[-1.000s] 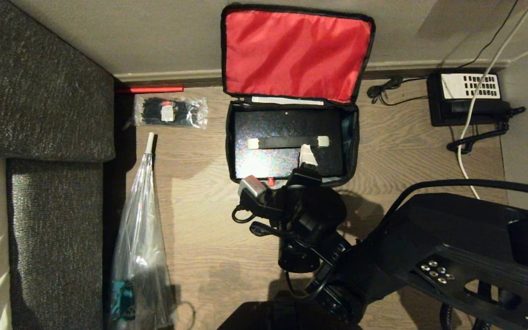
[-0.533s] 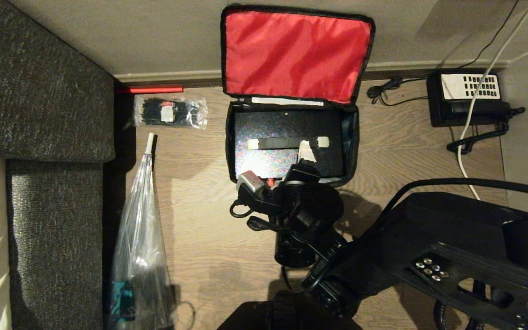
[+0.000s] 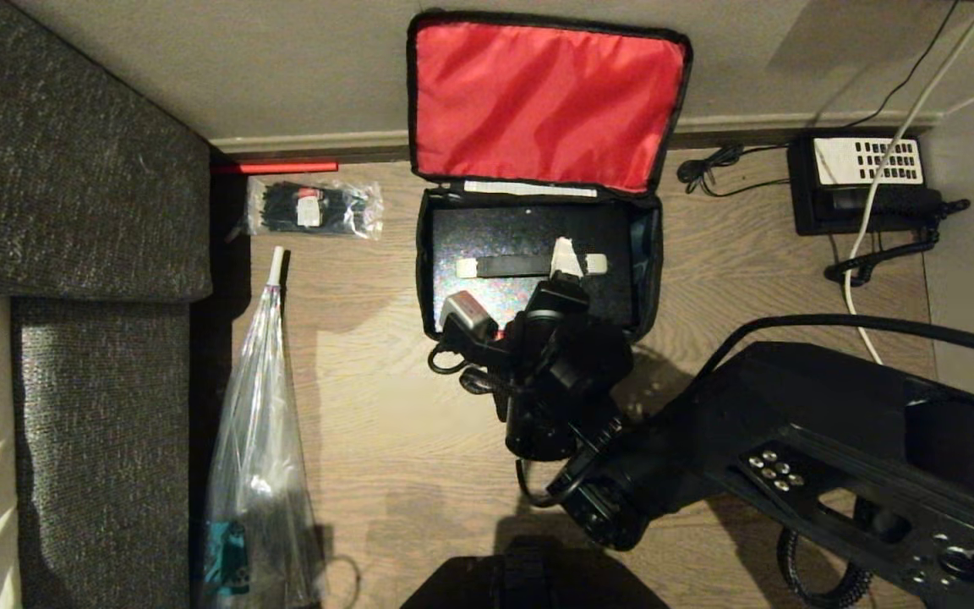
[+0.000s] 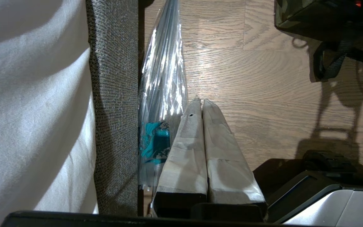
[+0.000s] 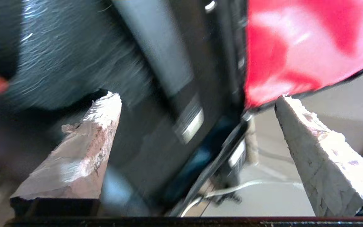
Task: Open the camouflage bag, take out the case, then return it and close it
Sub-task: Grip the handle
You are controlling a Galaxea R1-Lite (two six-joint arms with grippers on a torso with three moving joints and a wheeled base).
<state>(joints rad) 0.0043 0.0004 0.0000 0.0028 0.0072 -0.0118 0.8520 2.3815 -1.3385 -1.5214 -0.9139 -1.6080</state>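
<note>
Since a second ago the right gripper has pushed farther over the open bag: its taped fingertip, which was short of the handle strap, now lies across that strap, and the black arm behind it has slid in toward the bag too. Nothing else on the floor has shifted.

The right gripper's 2 fingers stand spread as wide as they go, with nothing between them; they hang over the case, and I cannot tell whether a tip touches it. The left gripper hangs low beside the sofa, its 2 wrapped fingers pressed together and empty.

There is 1 boxy camouflage bag with black sides and zipper edging on the wooden floor by the wall, its lid thrown back against the skirting so the crinkled bright red lining faces up. Inside it lies 1 flat black rectangular case with a faintly speckled, glossy face, filling nearly the whole width, with 1 dark strap handle capped pale at both ends.

Around it: 1 small clear packet of black ties, 1 long crinkly clear plastic umbrella, 1 black telephone with a white keypad panel, and 1 coarse grey woven sofa.
</note>
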